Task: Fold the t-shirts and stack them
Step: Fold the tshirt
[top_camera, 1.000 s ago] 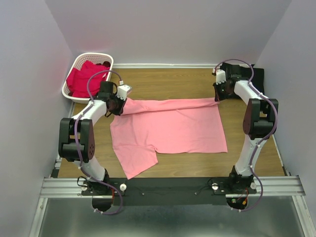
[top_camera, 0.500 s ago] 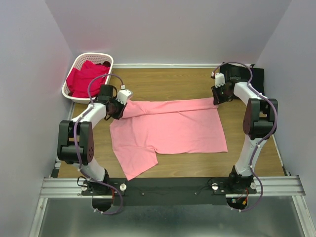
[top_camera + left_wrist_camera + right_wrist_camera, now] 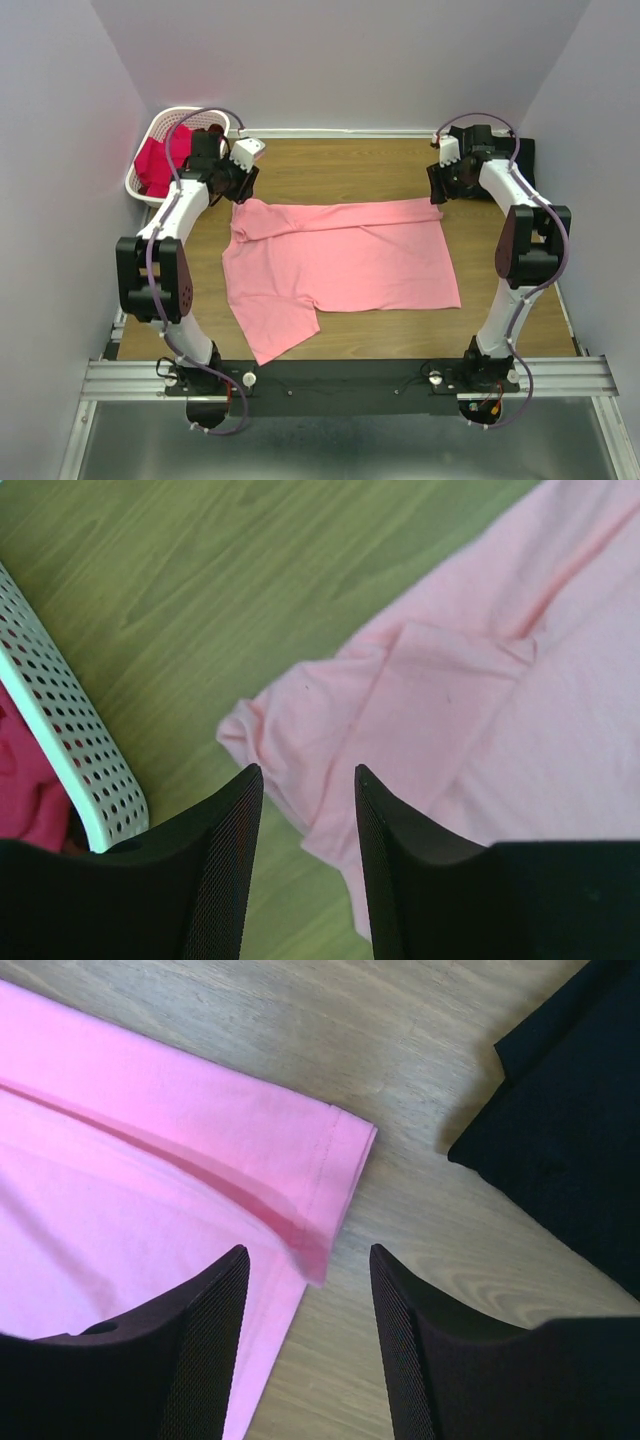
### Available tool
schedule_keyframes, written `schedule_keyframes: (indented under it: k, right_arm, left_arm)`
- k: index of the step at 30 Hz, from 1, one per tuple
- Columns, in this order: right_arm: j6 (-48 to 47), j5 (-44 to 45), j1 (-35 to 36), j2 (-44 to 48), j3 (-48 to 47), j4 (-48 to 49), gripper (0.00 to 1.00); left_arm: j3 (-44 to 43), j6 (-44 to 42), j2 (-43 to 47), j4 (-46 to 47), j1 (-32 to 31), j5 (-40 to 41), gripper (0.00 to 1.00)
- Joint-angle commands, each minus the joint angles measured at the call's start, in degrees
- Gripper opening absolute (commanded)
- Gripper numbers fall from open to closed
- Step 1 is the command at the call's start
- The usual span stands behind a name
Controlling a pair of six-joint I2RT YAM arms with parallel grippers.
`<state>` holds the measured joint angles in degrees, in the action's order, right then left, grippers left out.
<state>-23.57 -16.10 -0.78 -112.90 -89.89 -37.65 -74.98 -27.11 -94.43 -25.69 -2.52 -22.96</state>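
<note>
The wooden table point(image 3: 340, 165) carries three items. The pink tee point(image 3: 350, 262) lies spread across the middle, its far edge folded over. The basket point(image 3: 135, 187) sits at the far-left corner. The black tee point(image 3: 570, 1110) lies at the far-right corner, apart from the pink tee.

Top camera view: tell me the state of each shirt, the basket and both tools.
Pink shirt: spread flat, far edge folded over, unheld.
Basket: upright, partly filled.
Red shirts: crumpled in basket.
Black shirt: lying at far right, unheld.
Left tool: open, empty.
Right tool: open, empty.
</note>
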Motion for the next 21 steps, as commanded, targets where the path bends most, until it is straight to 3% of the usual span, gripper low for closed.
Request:
schedule_keyframes:
  k: [1,6,15,21]
  right_arm:
    - [0.8,-1.8,-0.3,-1.3,-1.9,-3.3,0.58]
    - [0.6,-1.5,-0.3,-0.8,-1.4,-3.7,0.57]
    - [5.3,-8.5,0.7,-3.6,-8.4,-6.8,0.54]
    - [9.6,-11.0,6.6,-7.2,-14.7,-6.9,0.53]
  left_arm:
    - [-4.0,3.6,-7.5,-1.3,1.0,1.0,0.49]
    - [-5.8,2.8,-10.9,-3.9,1.0,-0.7,0.43]
    - [0.0,0.4,-10.1,-5.7,1.2,-0.8,0.45]
    - [3.2,-1.4,-9.3,-7.1,1.8,-0.1,0.48]
